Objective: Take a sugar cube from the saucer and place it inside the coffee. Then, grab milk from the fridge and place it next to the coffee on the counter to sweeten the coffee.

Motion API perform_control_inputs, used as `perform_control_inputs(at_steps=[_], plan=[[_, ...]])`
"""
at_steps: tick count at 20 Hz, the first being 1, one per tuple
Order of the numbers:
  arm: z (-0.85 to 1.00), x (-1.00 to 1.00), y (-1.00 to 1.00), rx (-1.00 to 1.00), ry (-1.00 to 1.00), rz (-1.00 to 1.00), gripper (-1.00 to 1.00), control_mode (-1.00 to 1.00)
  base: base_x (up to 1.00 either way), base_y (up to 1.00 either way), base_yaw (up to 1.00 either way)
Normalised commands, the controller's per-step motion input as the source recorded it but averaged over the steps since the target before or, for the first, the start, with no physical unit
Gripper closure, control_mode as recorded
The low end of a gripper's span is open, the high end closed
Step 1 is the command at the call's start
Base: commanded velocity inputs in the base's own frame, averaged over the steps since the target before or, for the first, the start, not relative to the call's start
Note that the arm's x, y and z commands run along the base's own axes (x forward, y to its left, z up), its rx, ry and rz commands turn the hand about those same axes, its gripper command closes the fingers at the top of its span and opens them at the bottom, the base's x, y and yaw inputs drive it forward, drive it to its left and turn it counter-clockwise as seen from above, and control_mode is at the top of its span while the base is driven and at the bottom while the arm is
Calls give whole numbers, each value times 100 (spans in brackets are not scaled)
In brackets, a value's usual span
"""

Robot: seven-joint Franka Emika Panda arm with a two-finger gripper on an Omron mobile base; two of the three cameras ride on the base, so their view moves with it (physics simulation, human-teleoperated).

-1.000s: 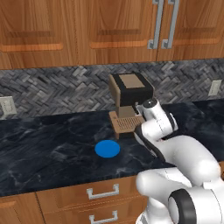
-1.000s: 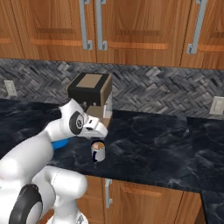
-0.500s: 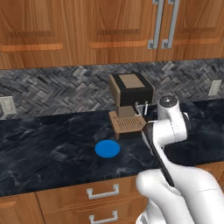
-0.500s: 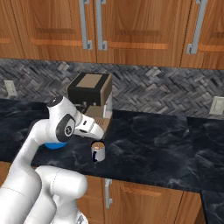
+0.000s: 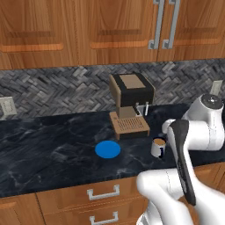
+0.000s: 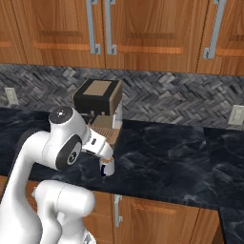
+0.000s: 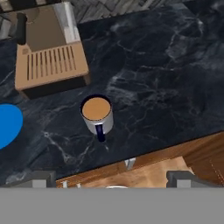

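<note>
Our end effector (image 7: 111, 179) stands wide, its two grey fingertips (image 7: 39, 178) far apart at the bottom of the hand view with nothing between them, looking down on the surface (image 7: 166, 74) from above its front edge. Below it we see the coffee (image 7: 97, 113), a white mug full of brown liquid, upright with its dark handle turned toward the edge. We cannot make out the sugar cube in the liquid or anywhere else. The saucer (image 5: 107, 149) lies flat on the surface, apart from the mug and bare on top. Behind both, against the herringbone backsplash (image 5: 52, 90), we see the coffee machine (image 5: 130, 107); the mug stands just in front of its right corner. Wooden cabinets (image 6: 143, 28) hang above, and drawers (image 5: 103, 204) sit under the surface.
</note>
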Motion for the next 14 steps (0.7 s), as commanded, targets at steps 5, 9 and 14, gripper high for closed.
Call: perform_control_inputs(at_steps=[5,9,14], plan=[[24,0,0,0,1,2,-100,-100,0,0,0],[0,2,0,0,1,0,-100,-100,0,0,0],[0,0,0,0,0,0,-100,100,-45,8,5]])
